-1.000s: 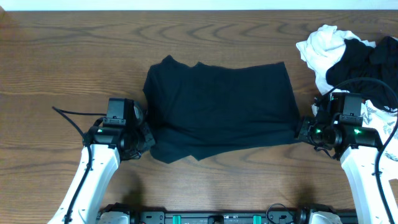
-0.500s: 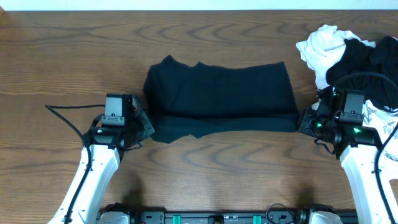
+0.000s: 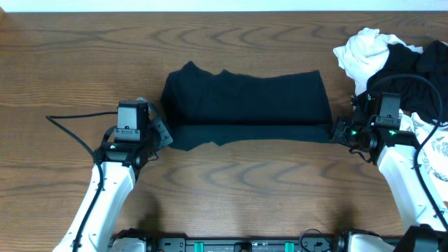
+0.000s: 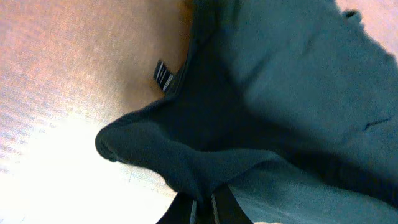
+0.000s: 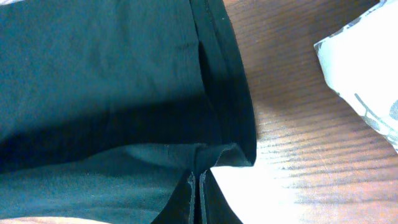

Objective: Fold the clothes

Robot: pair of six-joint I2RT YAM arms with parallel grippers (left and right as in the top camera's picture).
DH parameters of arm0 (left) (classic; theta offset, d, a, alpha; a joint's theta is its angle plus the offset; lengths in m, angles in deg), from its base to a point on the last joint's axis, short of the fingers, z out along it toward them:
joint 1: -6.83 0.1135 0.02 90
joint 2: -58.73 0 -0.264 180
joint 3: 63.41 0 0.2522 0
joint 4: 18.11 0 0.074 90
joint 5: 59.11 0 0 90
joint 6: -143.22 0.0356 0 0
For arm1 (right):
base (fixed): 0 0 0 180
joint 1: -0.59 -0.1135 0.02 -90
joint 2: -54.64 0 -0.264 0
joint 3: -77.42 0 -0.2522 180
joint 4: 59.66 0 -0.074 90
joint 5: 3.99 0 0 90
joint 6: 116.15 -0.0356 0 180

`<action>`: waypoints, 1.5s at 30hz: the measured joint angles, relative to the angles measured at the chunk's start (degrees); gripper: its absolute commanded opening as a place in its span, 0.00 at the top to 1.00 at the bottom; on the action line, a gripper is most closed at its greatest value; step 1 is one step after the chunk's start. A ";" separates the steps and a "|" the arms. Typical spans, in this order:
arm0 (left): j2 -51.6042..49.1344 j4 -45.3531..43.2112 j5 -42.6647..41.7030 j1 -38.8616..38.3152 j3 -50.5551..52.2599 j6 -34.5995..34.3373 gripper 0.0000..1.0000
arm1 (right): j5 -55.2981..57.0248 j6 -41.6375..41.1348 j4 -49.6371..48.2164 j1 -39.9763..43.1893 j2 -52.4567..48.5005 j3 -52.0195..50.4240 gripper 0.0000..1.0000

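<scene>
- Item: black garment (image 3: 245, 101), lying flat across the middle of the bench (image 3: 70, 63), long side running left to right.
- Change: the near hem sits further from the robot than it did a second ago. The visible cloth has narrowed from a broad panel to a slimmer band, with a doubled layer along the near side.
- Left pincer (image 3: 162, 133): fingers together, clamped on the near-left corner of the black garment. The wrist view shows the cloth lifted into a loose roll above the wood, with a small sewn label (image 4: 163, 76) exposed.
- Right pincer (image 3: 336, 133): fingers together, clamped on the near-right corner. Its wrist view shows the hem turned over onto the lower layer.
- Both arms have advanced away from the robot, roughly level with each other.
- Reading: a lengthwise fold is under way, and the carried hem is not yet laid on the far edge.
- Awaiting: white garment (image 3: 364, 49), dark garment (image 3: 413, 70) and leaf-print garment (image 5: 367, 74), heaped at the far right and untouched.
</scene>
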 measured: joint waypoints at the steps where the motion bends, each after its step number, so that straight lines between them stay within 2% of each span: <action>1: -0.48 -0.74 0.00 0.00 0.00 0.00 0.94 | 0.00 -0.02 -0.28 0.02 -0.37 0.00 0.99; 16: -11.58 -11.32 0.68 0.00 0.00 0.00 0.94 | -0.07 -1.05 -8.85 -0.09 -4.57 -0.04 0.99; 19: -13.07 -12.70 0.83 0.00 0.00 0.00 0.92 | -0.22 -1.36 -9.97 -0.11 -6.08 -0.07 0.99; 21: -13.92 -13.51 0.85 0.00 0.00 0.00 0.86 | -0.20 -1.62 -10.54 -0.17 -7.37 -0.04 0.98; 25: -14.78 -14.10 1.05 0.00 0.00 0.04 0.70 | -0.13 -2.45 -11.76 -0.31 -10.05 -0.07 0.79; 27: -14.86 -15.04 1.16 0.00 0.00 -0.26 0.60 | -0.04 -2.34 -12.57 -0.42 -11.39 -0.07 0.62; 29: -14.86 -16.06 1.22 0.00 0.00 -0.04 0.50 | 0.04 -2.64 -13.62 -0.57 -12.07 -0.09 0.60; 33: -14.86 -18.38 1.25 0.00 0.00 -0.11 0.47 | -0.09 -2.14 -16.24 -0.68 -12.39 -0.11 0.50; 39: -13.60 -14.84 0.11 0.00 0.02 3.08 0.46 | -1.51 3.13 -16.04 -0.68 -11.91 -0.11 0.53; 41: -11.76 -11.52 -0.46 0.00 0.07 5.62 0.46 | -1.84 6.80 -13.88 -0.68 -10.99 -0.11 0.58; 43: -9.51 -8.37 -0.52 -0.13 0.07 9.60 0.45 | -1.77 10.60 -12.74 -0.68 -9.64 -0.15 0.68; 45: -7.43 -5.33 -0.55 -0.46 0.07 14.19 0.43 | -1.73 14.14 -12.66 -0.74 -8.07 -0.15 0.70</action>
